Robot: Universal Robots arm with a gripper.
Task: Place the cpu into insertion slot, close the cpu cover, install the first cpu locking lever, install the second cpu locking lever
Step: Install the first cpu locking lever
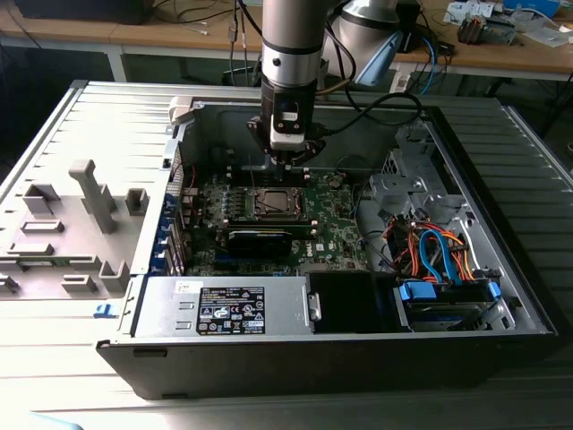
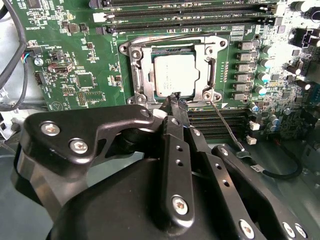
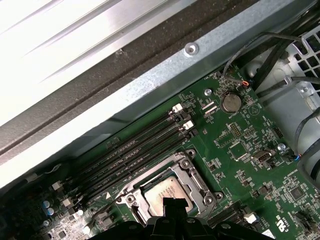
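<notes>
In the exterior view the gripper (image 1: 288,164) hangs low inside the open computer case (image 1: 313,363), close to the insertion slot (image 1: 271,204) on its far side. The power supply box (image 1: 224,306) and tangled drive cables (image 1: 439,255) lie well apart.

In the second wrist view the cpu (image 2: 173,75) sits in the slot with the cpu cover (image 2: 142,75) down around it. The fingertips (image 2: 175,102) are together on nothing at the cover's edge (contact unclear). A thin locking lever (image 2: 225,122) juts loose across black memory slots (image 2: 205,131).

In the first wrist view the case wall (image 3: 200,55) runs close beyond more memory slots, and the gripper hides the cpu's near side.

gripper (image 3: 172,204) hides one edge of the cpu (image 3: 166,189).
</notes>
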